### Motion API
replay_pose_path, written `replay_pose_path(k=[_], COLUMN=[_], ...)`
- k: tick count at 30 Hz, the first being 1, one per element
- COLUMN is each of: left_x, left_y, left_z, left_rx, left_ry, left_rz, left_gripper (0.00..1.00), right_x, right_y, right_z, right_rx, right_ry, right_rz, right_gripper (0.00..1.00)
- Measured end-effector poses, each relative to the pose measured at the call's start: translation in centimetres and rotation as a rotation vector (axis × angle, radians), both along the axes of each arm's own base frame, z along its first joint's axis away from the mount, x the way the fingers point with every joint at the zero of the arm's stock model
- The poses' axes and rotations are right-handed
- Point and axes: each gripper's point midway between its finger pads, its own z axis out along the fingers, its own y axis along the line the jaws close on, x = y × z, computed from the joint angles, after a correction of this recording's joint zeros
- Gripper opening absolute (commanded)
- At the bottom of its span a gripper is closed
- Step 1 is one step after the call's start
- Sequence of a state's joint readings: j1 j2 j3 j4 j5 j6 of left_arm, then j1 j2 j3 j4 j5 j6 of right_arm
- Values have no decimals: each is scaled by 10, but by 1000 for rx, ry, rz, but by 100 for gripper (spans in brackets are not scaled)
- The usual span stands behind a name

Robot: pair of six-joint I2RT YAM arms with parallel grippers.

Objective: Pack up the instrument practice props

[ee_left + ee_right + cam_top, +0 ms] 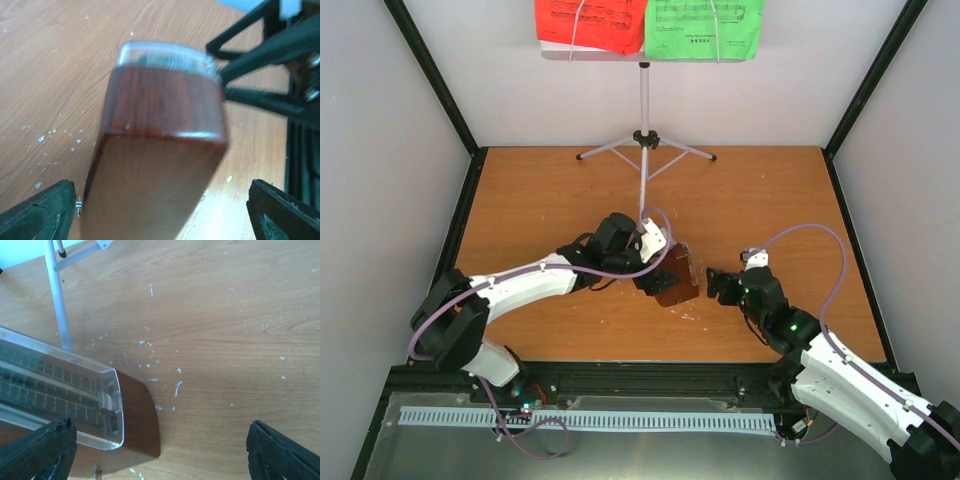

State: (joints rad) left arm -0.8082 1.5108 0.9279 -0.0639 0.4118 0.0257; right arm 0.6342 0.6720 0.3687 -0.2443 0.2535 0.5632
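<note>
- The left pincer (162, 195) has its two fingers (42, 215) spread wide apart; they do not clamp anything.
- The metronome (160, 115) sits in the gap between these fingers, with its flat brown back toward the wrist camera and its clear cover on the far end. The left finger is just beside its edge, and the other finger is apart from it. The picture is blurred here, so I cannot tell if the left finger touches.
- The right pincer (161, 430) has its fingers wide apart too, and nothing is between them. The metronome stands at its left side, the clear cover facing the camera and the brown body reaching close to the left finger.
- From above, the metronome is between the two pincers, near the middle of the table (540, 190), and it stands upright.
- The table is orange-brown wood with small white specks (177, 387) on it.
- The silver tripod stand (644, 110) is at the far edge, one leg just behind the metronome.
- On its tray (590, 55) are a red sheet (590, 22) and a green sheet (705, 25), side by side.
- Pale walls (380, 150) with black frame posts (435, 75) close the space.
</note>
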Motion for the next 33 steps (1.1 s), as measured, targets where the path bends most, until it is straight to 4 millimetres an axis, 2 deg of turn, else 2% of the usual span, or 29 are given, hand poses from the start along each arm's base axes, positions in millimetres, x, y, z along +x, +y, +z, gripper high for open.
replay_pose_path(k=[3, 8, 12, 21, 29, 33], left_x=[-5, -15, -13, 28, 78, 92], left_y=[1, 4, 14, 76, 153, 174], left_z=[20, 62, 87, 134, 137, 127], left_rx=[-45, -142, -210, -355, -370, -320], left_ry=[-15, -45, -20, 29, 33, 21], left_rz=[-10, -26, -7, 156, 406, 520], left_gripper=[98, 99, 99, 99, 99, 99], right_x=[-3, -2, 1, 8, 19, 20], right_y=[1, 3, 2, 0, -3, 2], right_z=[-8, -9, -15, -38, -55, -68], right_rx=[7, 27, 36, 80, 123, 122], right_ry=[25, 36, 64, 152, 219, 261], right_rz=[12, 19, 19, 31, 48, 81], right_gripper=[92, 94, 93, 89, 81, 75])
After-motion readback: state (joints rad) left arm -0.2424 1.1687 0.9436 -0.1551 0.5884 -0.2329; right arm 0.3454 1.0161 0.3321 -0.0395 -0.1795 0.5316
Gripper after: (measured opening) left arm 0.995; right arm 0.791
